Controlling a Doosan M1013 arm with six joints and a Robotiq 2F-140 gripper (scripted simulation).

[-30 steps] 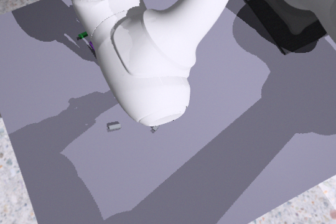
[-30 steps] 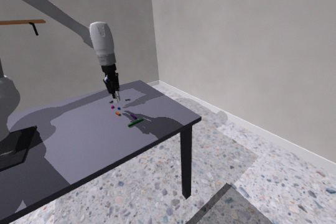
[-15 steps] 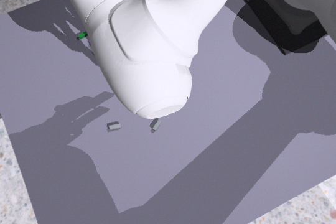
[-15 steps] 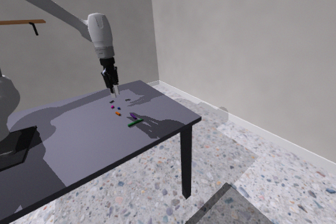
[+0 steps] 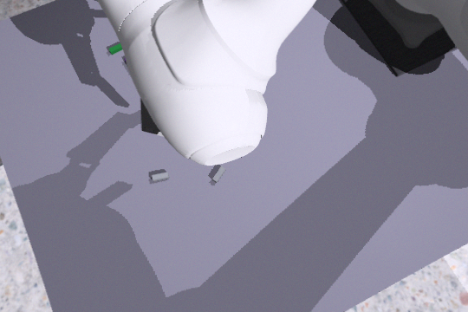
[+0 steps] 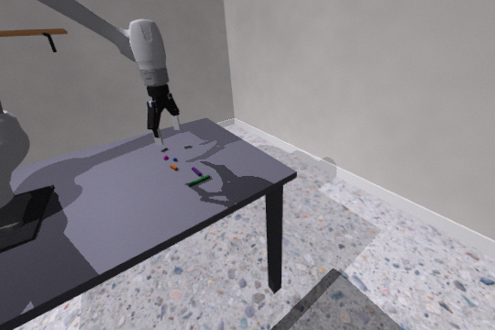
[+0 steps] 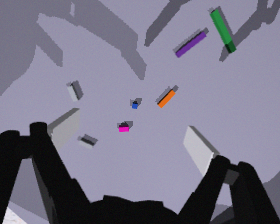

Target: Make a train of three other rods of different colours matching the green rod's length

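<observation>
My gripper (image 6: 168, 135) (image 7: 133, 126) is open and empty above the table. Below it lie a magenta rod (image 6: 166, 158) (image 7: 124, 128) and a small blue rod (image 6: 175, 159) (image 7: 135, 105), apart from each other. An orange rod (image 6: 174, 168) (image 7: 167, 98) lies beside the blue one with a gap. One grey rod (image 5: 159, 176) (image 6: 188, 147) (image 7: 74, 92) and another grey rod (image 5: 217, 174) (image 6: 165, 149) (image 7: 87, 142) lie apart, turned differently. A purple rod (image 6: 196, 171) (image 7: 191, 44) lies near the green rod (image 5: 115, 48) (image 6: 199, 181) (image 7: 221, 29). No rods are joined end to end.
The arm (image 5: 217, 46) hides the middle of the table in the top view. The arm's base stands on a black plate (image 5: 392, 61) (image 6: 38, 227) on the table (image 5: 243, 219) (image 6: 124, 209). Arm shadows cross the tabletop.
</observation>
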